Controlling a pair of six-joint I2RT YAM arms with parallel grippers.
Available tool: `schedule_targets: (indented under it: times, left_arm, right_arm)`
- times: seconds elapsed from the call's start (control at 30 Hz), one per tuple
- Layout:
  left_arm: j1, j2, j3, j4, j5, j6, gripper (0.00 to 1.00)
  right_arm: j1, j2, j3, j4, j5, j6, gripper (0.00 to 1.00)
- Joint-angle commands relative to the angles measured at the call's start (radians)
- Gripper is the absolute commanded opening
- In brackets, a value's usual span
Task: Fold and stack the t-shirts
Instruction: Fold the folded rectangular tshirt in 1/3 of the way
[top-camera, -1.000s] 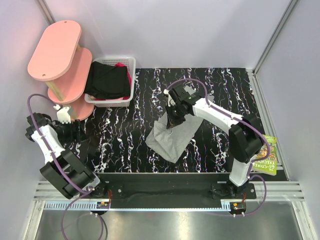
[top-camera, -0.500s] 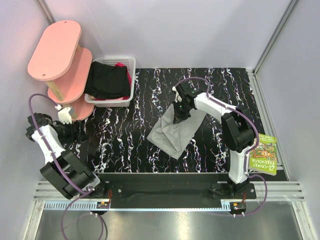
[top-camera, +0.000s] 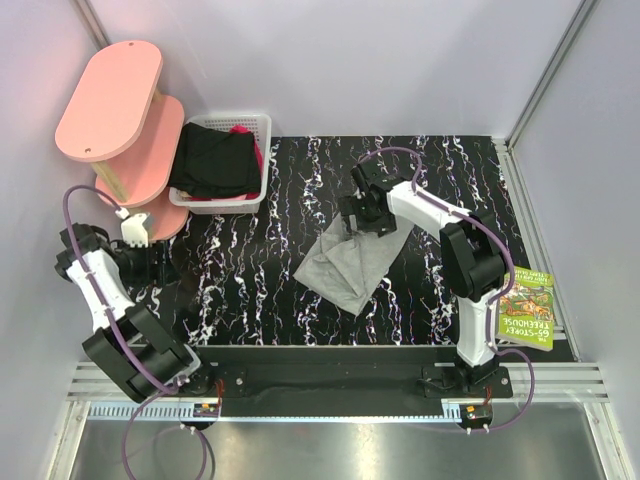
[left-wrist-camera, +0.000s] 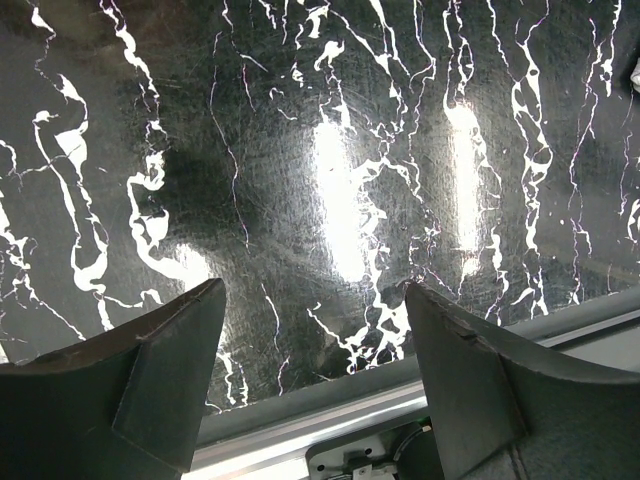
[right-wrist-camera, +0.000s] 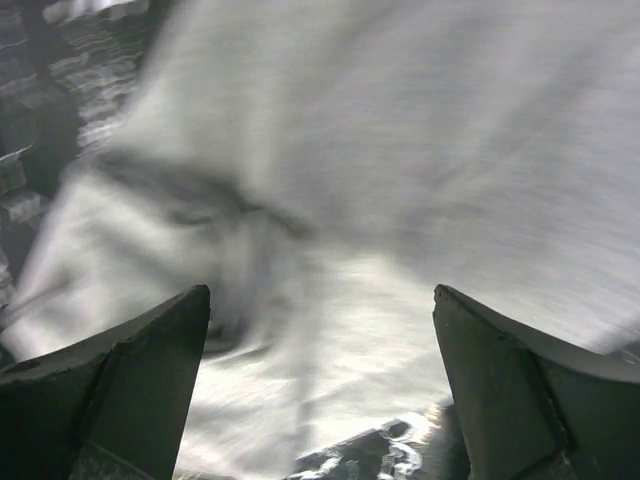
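A light grey t-shirt (top-camera: 348, 262) lies crumpled on the black marbled table, near its middle; it fills the right wrist view (right-wrist-camera: 380, 180). My right gripper (top-camera: 358, 222) hovers over the shirt's far edge with its jaws wide open and nothing between them (right-wrist-camera: 320, 390). A black garment (top-camera: 212, 162) with a bit of magenta cloth (top-camera: 240, 130) fills the white basket at the back left. My left gripper (top-camera: 160, 262) hovers over the table's left side, open and empty (left-wrist-camera: 315, 385), well away from the shirts.
The white lattice basket (top-camera: 262, 125) stands beside a pink three-tier shelf (top-camera: 112, 100) at the back left. A green book (top-camera: 527, 310) lies at the table's right edge. A metal rail (left-wrist-camera: 330, 410) runs along the near edge.
My right gripper has opened and let go of the grey shirt, which has dropped flatter onto the table. The right arm shifted slightly toward the back. The left arm barely moved.
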Motion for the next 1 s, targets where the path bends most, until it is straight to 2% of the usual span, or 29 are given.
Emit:
schedule_targets:
  times: [0.0, 0.07, 0.13, 0.23, 0.27, 0.37, 0.4, 0.43, 0.5, 0.53, 0.63, 0.83, 0.97]
  left_arm:
    - [-0.012, -0.04, 0.012, 0.002, -0.003, 0.016, 0.78]
    - [-0.017, -0.041, 0.011, 0.0, -0.004, 0.014, 0.78]
    - [-0.022, -0.048, 0.009, -0.002, -0.007, 0.009, 0.78]
    - [-0.061, -0.07, 0.006, -0.014, -0.009, -0.004, 0.78]
    - [-0.083, -0.081, 0.003, -0.02, -0.012, -0.012, 0.78]
    - [-0.216, -0.138, -0.006, -0.025, -0.019, -0.07, 0.78]
    - [-0.309, -0.156, -0.004, -0.026, -0.039, -0.099, 0.79]
    - [-0.349, -0.185, -0.003, -0.003, -0.056, -0.127, 0.79]
    - [-0.434, -0.195, 0.035, -0.011, -0.065, -0.162, 0.8]
    - [-0.446, -0.192, 0.049, -0.014, -0.064, -0.167, 0.8]
    - [-0.448, -0.161, 0.094, -0.014, -0.069, -0.181, 0.8]
    - [-0.45, -0.144, 0.077, -0.002, -0.07, -0.187, 0.79]
    - [-0.448, -0.155, 0.065, 0.012, -0.107, -0.184, 0.79]
  right_arm:
    - [-0.006, -0.032, 0.082, -0.1, 0.468, 0.078, 1.0]
    - [-0.009, -0.075, 0.102, -0.135, 0.62, 0.12, 1.0]
    - [-0.009, -0.133, 0.11, -0.143, 0.656, 0.135, 1.0]
    - [0.013, -0.209, 0.109, -0.123, 0.48, 0.129, 1.0]
    - [0.065, -0.221, 0.098, -0.102, 0.402, 0.113, 1.0]
    - [0.192, -0.23, 0.095, -0.091, 0.275, 0.077, 1.0]
    - [0.219, -0.233, 0.09, -0.084, 0.247, 0.082, 1.0]
    - [0.243, -0.238, 0.076, -0.039, 0.13, 0.08, 1.0]
    - [0.282, -0.272, 0.005, 0.029, 0.039, 0.106, 1.0]
    - [0.288, -0.279, -0.026, 0.102, -0.052, 0.114, 1.0]
    - [0.291, -0.276, -0.092, 0.141, -0.094, 0.154, 1.0]
    - [0.296, -0.224, -0.151, 0.161, -0.045, 0.169, 1.0]
    - [0.297, -0.204, -0.166, 0.176, -0.095, 0.18, 1.0]
